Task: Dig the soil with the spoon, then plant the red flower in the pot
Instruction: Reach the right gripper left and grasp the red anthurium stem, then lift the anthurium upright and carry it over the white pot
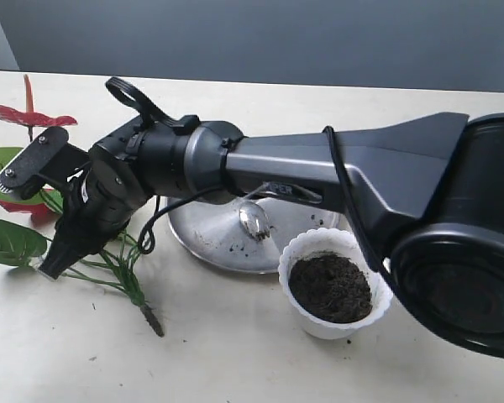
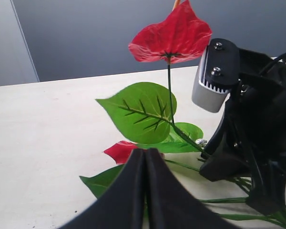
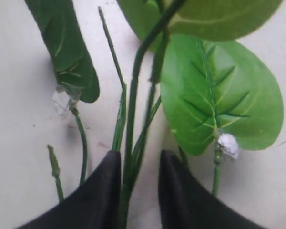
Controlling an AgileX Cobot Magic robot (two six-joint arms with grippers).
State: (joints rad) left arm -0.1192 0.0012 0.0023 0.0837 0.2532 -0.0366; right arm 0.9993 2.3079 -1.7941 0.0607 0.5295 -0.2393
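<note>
The red flower [image 1: 25,116] lies on the table at the left, its dark pointed base [image 1: 154,321] toward the front. My right gripper [image 1: 52,265] reaches across from the right and stands open astride the green stems [image 3: 133,119], its fingertips [image 3: 112,164] a little above the table. The flower [image 2: 174,36] also shows in the left wrist view, beyond my left gripper [image 2: 146,151], which is shut and empty. The white scalloped pot [image 1: 298,252] stands right of centre, filled with dark soil [image 1: 330,288]. The spoon [image 1: 254,222] rests bowl-up on the steel plate, its handle hidden under the arm.
A round steel plate [image 1: 206,239] sits behind the pot, partly under the right arm [image 1: 319,168]. Crumbs of soil dot the plate. Broad green leaves [image 1: 13,239] spread over the left of the table. A grey wall runs behind.
</note>
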